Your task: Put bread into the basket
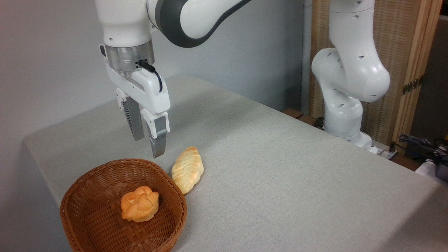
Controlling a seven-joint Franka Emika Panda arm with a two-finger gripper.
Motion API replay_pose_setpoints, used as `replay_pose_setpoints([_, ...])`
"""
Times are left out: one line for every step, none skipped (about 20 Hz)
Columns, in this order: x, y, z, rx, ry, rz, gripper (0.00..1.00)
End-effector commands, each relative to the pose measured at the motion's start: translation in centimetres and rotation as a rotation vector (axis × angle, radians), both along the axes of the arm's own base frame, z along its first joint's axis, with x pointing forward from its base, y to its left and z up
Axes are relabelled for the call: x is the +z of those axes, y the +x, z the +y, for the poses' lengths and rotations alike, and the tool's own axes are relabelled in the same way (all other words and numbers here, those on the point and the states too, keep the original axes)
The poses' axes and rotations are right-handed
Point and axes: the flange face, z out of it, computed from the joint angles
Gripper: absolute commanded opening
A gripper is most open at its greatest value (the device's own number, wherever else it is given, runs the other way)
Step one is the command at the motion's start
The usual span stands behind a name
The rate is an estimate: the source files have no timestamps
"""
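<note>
A round brown wicker basket [84,224] sits at the front left of the table. Inside it lies a small knobbly orange-golden bun [139,204]. A longer pale-golden plaited loaf [188,169] rests on the cloth just right of the basket's rim, touching or nearly touching it. My gripper [148,147] hangs above the basket's far rim, left of the loaf, fingers pointing down. The fingers stand wide apart with nothing between them.
The table [280,182] is covered by a grey cloth. The arm's white base [346,105] stands at the back right beside a wooden screen [402,52]. Cables [423,147] lie at the far right edge. A grey wall is behind.
</note>
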Motion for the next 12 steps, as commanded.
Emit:
replay_pose_setpoints([0.77, -0.33, -0.09, 0.017, 0.012, 0.007, 1.0])
replay_pose_setpoints([0.77, -0.33, -0.09, 0.017, 0.012, 0.007, 1.0])
replay_pose_setpoints([0.86, -0.36, -0.08, 0.017, 0.011, 0.005, 1.0])
replay_pose_setpoints([1.04, -0.42, -0.07, 0.017, 0.011, 0.002, 1.0])
replay_pose_setpoints([0.97, -0.5, -0.06, 0.017, 0.012, 0.01, 1.0])
replay_pose_setpoints([0.94, -0.53, -0.06, 0.017, 0.013, 0.013, 1.0])
replay_pose_setpoints([1.0, -0.59, -0.04, 0.016, 0.013, 0.014, 1.0])
replay_pose_setpoints([0.86, -0.6, -0.05, 0.016, 0.014, 0.02, 1.0])
replay_pose_setpoints([0.86, -0.6, -0.05, 0.016, 0.014, 0.02, 1.0])
replay_pose_setpoints([0.95, -0.63, -0.04, 0.016, 0.014, 0.019, 1.0])
replay_pose_setpoints([0.95, -0.63, -0.04, 0.016, 0.014, 0.019, 1.0])
replay_pose_setpoints([0.95, -0.63, -0.04, 0.016, 0.014, 0.019, 1.0])
